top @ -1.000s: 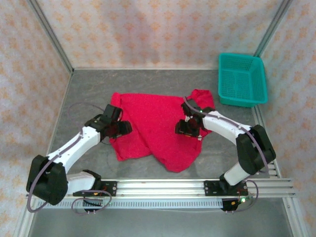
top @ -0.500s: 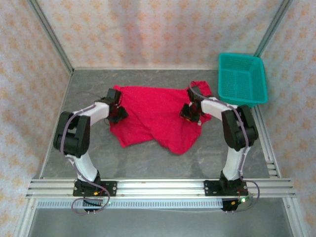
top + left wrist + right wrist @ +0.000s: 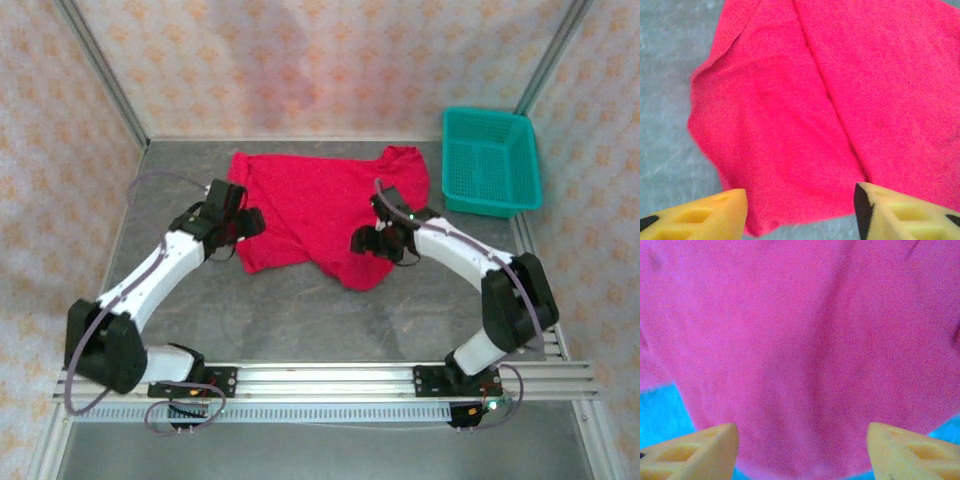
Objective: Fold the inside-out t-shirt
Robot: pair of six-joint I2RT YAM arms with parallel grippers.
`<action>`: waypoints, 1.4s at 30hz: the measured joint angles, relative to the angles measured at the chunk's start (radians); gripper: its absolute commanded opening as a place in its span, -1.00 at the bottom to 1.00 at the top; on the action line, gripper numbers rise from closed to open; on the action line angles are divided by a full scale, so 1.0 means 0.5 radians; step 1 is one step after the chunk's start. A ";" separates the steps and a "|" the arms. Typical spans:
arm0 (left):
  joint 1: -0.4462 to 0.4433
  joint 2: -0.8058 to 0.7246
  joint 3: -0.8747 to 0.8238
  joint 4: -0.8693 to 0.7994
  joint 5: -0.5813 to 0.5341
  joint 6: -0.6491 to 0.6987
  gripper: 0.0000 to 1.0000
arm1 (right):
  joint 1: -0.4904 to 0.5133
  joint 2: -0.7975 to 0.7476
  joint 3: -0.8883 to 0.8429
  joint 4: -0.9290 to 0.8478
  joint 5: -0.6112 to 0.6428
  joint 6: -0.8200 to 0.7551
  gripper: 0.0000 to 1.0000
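From where I stand, the inside-out t-shirt (image 3: pixel 310 195) lies rumpled on the grey desk (image 3: pixel 300 310), between the two grippers and reaching away beyond them toward the back wall. The left gripper (image 3: pixel 240 224) hangs over the shirt's left edge, its jaws well apart with nothing pinched. Its yellow fingers (image 3: pixel 710 215) frame a lobe of red cloth just ahead, with a seam running off in front. The right gripper (image 3: pixel 370 243) sits over the shirt's near right corner, likewise wide open and holding nothing, the fabric lying directly beneath and ahead of its fingers (image 3: pixel 695 452). I'd guess the two are posted at opposite sides so that each can take an edge and draw the cloth flat. The hem nearest them is bunched and uneven, so the fold proper looks not yet begun. The teal basket (image 3: pixel 487 206) stands well apart, beyond the right gripper on its outer side, out of the way.
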 measured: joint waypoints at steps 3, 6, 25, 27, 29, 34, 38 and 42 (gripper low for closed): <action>0.013 -0.085 -0.249 0.000 0.032 -0.048 0.28 | 0.079 -0.050 -0.135 0.012 -0.006 0.075 0.52; 0.012 -0.042 -0.417 0.024 0.102 -0.094 0.29 | 0.156 -0.050 -0.211 0.048 -0.003 0.147 0.54; 0.020 0.445 -0.272 0.192 0.019 -0.131 -1.00 | 0.268 0.146 -0.224 0.187 0.118 0.328 -1.00; 0.021 0.362 -0.175 0.078 -0.034 -0.097 -1.00 | 0.267 0.142 -0.179 0.124 0.153 0.303 -1.00; 0.037 0.229 -0.020 -0.076 -0.094 -0.040 -1.00 | 0.254 0.108 -0.100 0.013 0.197 0.269 -1.00; 0.305 -0.192 0.512 -0.349 -0.163 0.139 -1.00 | 0.031 -0.259 0.140 -0.278 0.225 0.153 -1.00; 0.539 -0.423 0.805 -0.502 -0.258 0.225 -1.00 | -0.278 -0.668 0.339 -0.484 0.151 0.060 -1.00; 0.572 -0.555 0.912 -0.583 -0.294 0.275 -1.00 | -0.412 -0.903 0.581 -0.748 0.024 -0.029 -1.00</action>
